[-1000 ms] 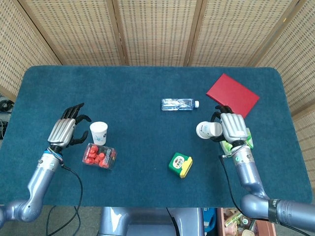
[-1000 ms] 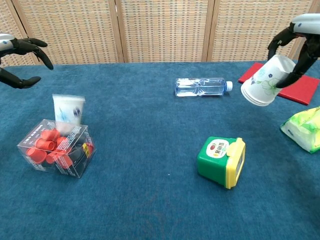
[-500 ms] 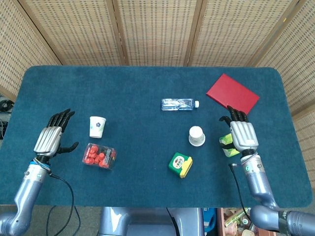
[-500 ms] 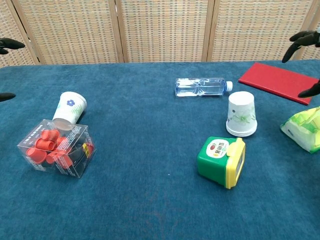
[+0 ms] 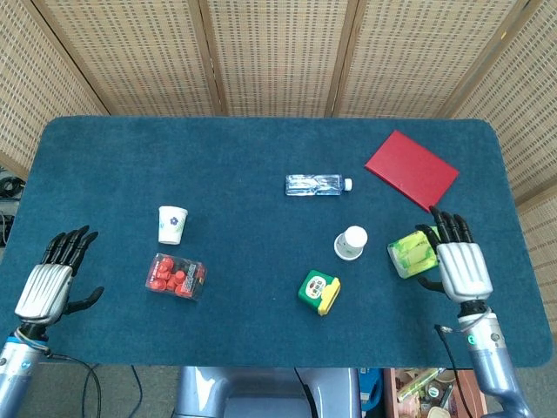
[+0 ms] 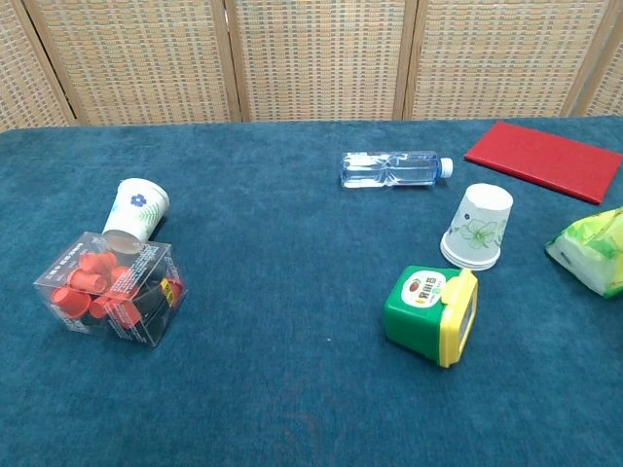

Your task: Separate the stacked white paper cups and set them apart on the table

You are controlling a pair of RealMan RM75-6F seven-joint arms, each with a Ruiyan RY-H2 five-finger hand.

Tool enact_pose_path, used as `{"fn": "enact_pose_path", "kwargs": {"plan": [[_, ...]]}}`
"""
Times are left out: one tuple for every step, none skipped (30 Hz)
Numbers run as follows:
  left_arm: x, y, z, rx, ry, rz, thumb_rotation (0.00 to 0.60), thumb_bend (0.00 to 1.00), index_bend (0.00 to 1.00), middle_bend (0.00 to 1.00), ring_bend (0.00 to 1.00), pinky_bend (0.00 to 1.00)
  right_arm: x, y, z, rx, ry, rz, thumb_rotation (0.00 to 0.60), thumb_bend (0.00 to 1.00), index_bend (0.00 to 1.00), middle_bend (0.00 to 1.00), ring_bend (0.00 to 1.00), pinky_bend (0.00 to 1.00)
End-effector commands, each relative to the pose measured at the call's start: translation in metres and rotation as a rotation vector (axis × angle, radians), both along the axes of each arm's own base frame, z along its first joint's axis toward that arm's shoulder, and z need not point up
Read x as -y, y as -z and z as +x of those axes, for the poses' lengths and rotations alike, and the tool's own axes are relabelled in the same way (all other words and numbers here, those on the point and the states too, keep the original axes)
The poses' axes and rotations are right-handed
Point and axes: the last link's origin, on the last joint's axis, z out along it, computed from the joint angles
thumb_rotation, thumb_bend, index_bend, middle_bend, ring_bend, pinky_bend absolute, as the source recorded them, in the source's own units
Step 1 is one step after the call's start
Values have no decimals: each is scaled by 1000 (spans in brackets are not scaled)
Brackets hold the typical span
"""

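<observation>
One white paper cup (image 5: 172, 224) (image 6: 135, 208) lies tipped beside the clear box of red pieces at the left. The other white cup (image 5: 350, 243) (image 6: 478, 227) stands mouth down and tilted, right of centre, just behind the green and yellow box. My left hand (image 5: 52, 285) hovers open near the table's front left corner, far from the left cup. My right hand (image 5: 458, 265) is open at the front right, beside the green packet, apart from the upturned cup. Neither hand shows in the chest view.
A clear box of red pieces (image 5: 176, 277) (image 6: 112, 289) lies just in front of the left cup. A green and yellow box (image 5: 318, 292) (image 6: 432, 314), a lying water bottle (image 5: 317, 185) (image 6: 393, 168), a red book (image 5: 410, 168) (image 6: 542, 160) and a green packet (image 5: 412, 253) (image 6: 593, 251) occupy the right half.
Both hands let go of the cups and drew back toward the front edge. The left cup tipped over behind the clear box; the right cup landed mouth down and now leans.
</observation>
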Motion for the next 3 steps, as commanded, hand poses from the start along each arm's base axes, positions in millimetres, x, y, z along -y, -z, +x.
{"fn": "enact_pose_path", "kwargs": {"plan": [[21,-7,-13,-32,1,45,600,289,0,0,0,0,-26,-8,-20,-4,-2,-46,600,127,233,0,0,42],[24,-7,-14,-30,2,50,600,289,0,0,0,0,-29,-9,-22,-3,-6,-51,600,126,233,0,0,42],[28,-8,-17,-30,1,53,600,289,0,0,0,0,-34,-10,-27,-6,2,-61,600,126,233,0,0,42]]}}
